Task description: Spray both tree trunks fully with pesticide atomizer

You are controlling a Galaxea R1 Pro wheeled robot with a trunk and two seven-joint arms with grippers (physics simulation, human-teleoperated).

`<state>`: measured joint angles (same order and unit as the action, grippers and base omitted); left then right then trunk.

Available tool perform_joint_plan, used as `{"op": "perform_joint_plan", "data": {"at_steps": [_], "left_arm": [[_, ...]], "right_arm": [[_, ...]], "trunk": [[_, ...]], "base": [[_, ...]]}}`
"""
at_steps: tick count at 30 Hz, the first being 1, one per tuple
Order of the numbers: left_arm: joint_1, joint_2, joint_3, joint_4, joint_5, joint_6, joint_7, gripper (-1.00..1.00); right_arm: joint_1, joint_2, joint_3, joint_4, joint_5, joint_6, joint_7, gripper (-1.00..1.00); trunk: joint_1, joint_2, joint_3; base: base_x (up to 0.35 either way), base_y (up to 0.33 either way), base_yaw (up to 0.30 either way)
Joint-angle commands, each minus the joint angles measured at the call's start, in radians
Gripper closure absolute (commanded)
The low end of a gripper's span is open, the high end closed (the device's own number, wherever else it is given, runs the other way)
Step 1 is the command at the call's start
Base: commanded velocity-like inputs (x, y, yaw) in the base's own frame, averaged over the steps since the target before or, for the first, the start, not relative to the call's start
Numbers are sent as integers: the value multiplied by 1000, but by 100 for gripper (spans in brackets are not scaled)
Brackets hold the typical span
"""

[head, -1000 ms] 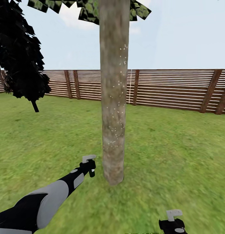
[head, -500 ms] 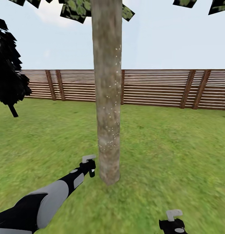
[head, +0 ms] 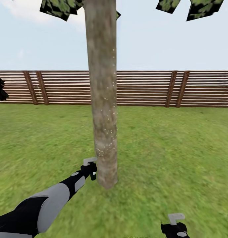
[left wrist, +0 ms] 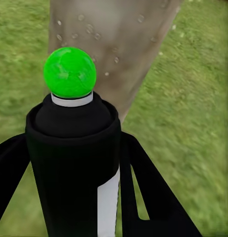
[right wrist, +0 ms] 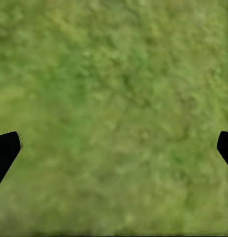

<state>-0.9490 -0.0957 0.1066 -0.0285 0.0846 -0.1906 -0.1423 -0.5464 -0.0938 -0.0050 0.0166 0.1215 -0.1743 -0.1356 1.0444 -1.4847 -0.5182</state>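
Bottle point(left wrist: 74, 163) sits clamped in my left jaws point(head: 90, 168), low middle of the picture, green knob aimed at the trunk point(head: 102, 99) to spray it. My right jaws point(right wrist: 114, 148) hang apart over grass.

I see flat, bright daylight with no cast shadows; the lawn point(head: 179, 155) smears soft, and my wrist views blur.

The pesticide atomizer point(left wrist: 74, 163), a black cylinder with a pale stripe and a green ball top, is seen at lower left of the left wrist view, clamped between the left pincer's point(left wrist: 69, 197) fingers. The tree trunk point(head: 102, 99), mottled grey-brown and flecked with white droplets, stands upright left of centre in the head view.
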Motion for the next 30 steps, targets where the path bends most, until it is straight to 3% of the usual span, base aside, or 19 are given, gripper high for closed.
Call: {"op": "perform_joint_plan", "data": {"at_steps": [1,11,15,17,18,21,24,25,30], "left_arm": [[-1,0,7,1,9,-1,-8,100],[1,1,7,1,9,-1,-8,100],[1,2,3,-2,11,4,-9,100],[1,6,-1,-51,14,116,-10,100],[1,11,-1,-115,15,210,-10,100],[1,33,0,-435,16,582,-8,100],[1,38,-1,-583,15,732,-7,100],[0,40,-2,-673,15,806,-6,100],[-5,40,-2,-805,15,979,-4,100]], "right_arm": [[-1,0,-1,2,11,-2,-6,-100],[-1,0,-1,2,11,-3,-6,-100],[-1,0,-1,2,11,-3,-6,-100],[-1,-1,-2,2,12,-4,-6,-100],[-1,-1,-1,2,12,-4,-6,-100],[-1,-1,-1,2,12,-4,-7,-100],[-1,-1,-2,2,12,-4,-7,-100],[-1,-1,-1,2,12,-4,-7,-100],[-1,-1,-1,2,12,-4,-7,-100]], "trunk": [[0,-1,-1],[0,-1,-5],[0,-1,-5],[0,-1,-6],[0,-1,-6],[0,-1,-6],[0,-1,-6],[0,-1,-6],[0,-1,-6]], "base": [[0,350,-300],[-84,343,-297],[-35,91,-94],[-5,13,-13],[-2,6,-7],[-1,2,-3],[0,0,0],[0,0,0],[0,0,0]]}}
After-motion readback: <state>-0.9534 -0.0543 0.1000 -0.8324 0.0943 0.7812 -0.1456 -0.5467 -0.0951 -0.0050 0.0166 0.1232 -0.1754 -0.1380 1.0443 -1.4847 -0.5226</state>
